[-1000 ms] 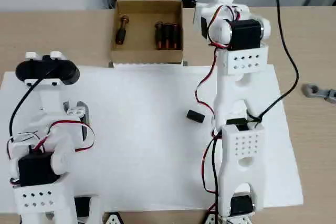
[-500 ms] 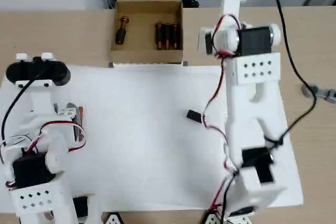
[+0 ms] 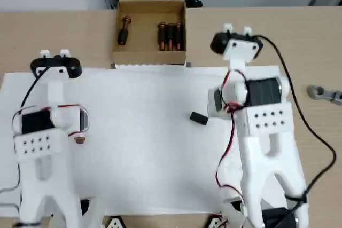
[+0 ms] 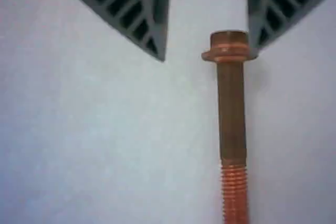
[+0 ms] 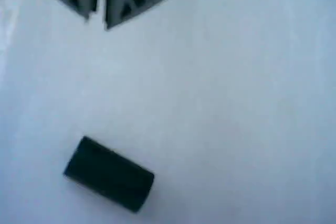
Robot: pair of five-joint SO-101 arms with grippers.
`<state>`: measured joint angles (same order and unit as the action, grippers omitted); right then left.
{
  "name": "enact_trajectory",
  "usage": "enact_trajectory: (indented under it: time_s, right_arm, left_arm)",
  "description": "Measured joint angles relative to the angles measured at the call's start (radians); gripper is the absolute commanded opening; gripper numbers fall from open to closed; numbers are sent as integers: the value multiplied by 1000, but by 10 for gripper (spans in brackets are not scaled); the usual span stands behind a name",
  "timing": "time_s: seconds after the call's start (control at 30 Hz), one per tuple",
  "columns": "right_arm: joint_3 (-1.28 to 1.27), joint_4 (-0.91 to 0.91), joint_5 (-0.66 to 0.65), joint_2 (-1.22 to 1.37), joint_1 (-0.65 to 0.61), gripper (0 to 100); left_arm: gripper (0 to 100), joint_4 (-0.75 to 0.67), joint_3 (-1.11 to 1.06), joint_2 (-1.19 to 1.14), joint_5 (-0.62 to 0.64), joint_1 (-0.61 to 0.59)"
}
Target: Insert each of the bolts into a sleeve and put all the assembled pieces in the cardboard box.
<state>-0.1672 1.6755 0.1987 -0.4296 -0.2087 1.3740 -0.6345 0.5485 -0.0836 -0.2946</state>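
Observation:
A copper bolt [image 4: 232,129] lies on the white sheet, its flanged head just between my left gripper's [image 4: 209,51] open fingers. From above, the bolt head [image 3: 79,139] peeks out beside the left arm. A short black sleeve [image 5: 108,174] lies on its side on the sheet, a little way from my right gripper [image 5: 97,17], whose fingers are shut with nothing in them. In the high view the sleeve [image 3: 199,117] sits just left of the right arm. The cardboard box [image 3: 151,54] at the back holds one assembled piece [image 3: 124,30] and a few more [image 3: 170,36].
A white sheet [image 3: 144,153] covers the work area between the two arms. A metal tool [image 3: 323,93] lies on the bare table at the right edge. Dark equipment stands behind the box.
The right arm has pulled back from beyond the box and now hangs over the sheet by the sleeve. The left arm has shifted forward over the bolt.

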Motion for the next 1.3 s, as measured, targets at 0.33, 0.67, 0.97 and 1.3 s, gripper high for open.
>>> enact_trajectory:
  time_s: [0.33,0.67,0.97,1.3]
  right_arm:
    - [-203,-17,0,-146,0,4]
    - [-281,-17,0,-244,-2,4]
    - [-299,-17,0,-287,-2,4]
    - [-331,-17,0,-287,-2,4]
  left_arm:
    - [99,0,132,-347,77,0]
    - [100,35,239,-586,124,0]
    - [100,25,256,-663,120,-55]
    - [77,-2,270,-729,21,-87]
